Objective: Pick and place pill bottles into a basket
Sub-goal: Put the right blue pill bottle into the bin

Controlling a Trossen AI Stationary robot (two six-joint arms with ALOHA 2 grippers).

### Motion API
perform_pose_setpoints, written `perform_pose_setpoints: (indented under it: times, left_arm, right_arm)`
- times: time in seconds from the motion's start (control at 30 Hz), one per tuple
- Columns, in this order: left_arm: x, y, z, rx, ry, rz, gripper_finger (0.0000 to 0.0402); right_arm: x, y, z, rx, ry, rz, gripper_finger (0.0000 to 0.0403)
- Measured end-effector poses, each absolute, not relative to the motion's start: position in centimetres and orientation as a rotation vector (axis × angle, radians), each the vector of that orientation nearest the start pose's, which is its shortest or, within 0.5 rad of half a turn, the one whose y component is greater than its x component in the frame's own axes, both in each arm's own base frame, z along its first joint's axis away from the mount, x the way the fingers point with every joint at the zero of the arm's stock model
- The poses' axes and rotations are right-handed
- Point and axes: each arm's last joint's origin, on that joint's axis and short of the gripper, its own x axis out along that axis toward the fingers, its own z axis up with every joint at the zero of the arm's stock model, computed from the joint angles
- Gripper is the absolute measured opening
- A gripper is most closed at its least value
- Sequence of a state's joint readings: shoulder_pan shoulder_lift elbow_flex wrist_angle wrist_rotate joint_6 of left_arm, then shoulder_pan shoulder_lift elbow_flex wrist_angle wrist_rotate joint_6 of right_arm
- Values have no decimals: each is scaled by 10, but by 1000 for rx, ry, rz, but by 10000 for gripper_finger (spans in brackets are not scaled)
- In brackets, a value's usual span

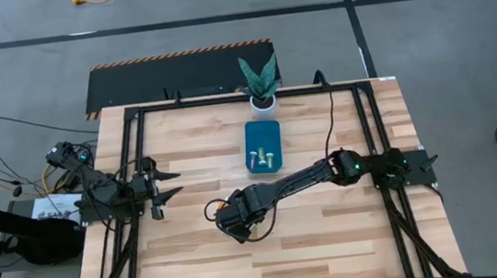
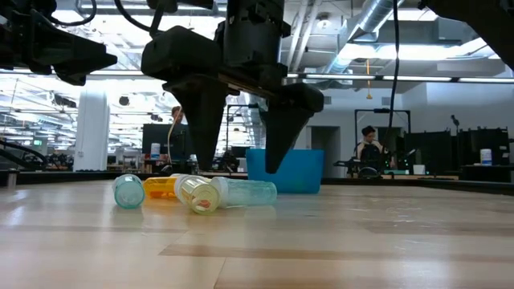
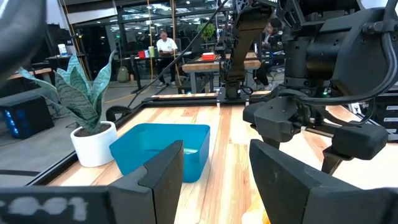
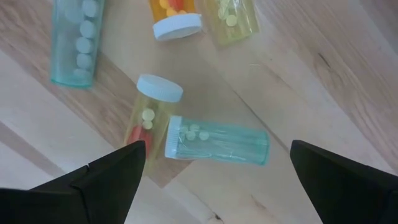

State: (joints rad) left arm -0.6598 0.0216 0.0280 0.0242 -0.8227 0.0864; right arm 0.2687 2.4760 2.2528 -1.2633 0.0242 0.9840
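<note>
Several pill bottles lie on their sides on the wooden table. My right gripper (image 4: 217,152) hangs open above them, fingers pointing down, touching none. Right below it lie a teal bottle (image 4: 217,142) and a yellow one with a pale cap (image 4: 151,111). Farther off lie another teal bottle (image 4: 73,38), an orange one (image 4: 171,15) and a yellow one (image 4: 235,17). In the low view the fingers (image 2: 281,120) end above the row of bottles (image 2: 197,193). The teal basket (image 1: 264,145) stands behind, with a few bottles (image 1: 261,161) in it. My left gripper (image 1: 170,186) waits open at the left.
A white pot with a green plant (image 1: 261,87) stands at the table's far edge, just behind the basket (image 3: 163,149). A black frame (image 1: 129,142) runs around the tabletop. Bare wood lies toward the near edge. People sit at desks in the room behind.
</note>
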Motion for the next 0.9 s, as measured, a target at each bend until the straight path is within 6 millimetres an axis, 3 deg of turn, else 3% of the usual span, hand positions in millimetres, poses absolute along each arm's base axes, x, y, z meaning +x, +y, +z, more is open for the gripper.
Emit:
perform_pose_setpoints:
  times: [0.9]
  left_arm:
    - [83, -37, 173, 66, -15, 164, 175]
  right_arm:
    - [470, 128, 174, 566, 1425, -531, 392]
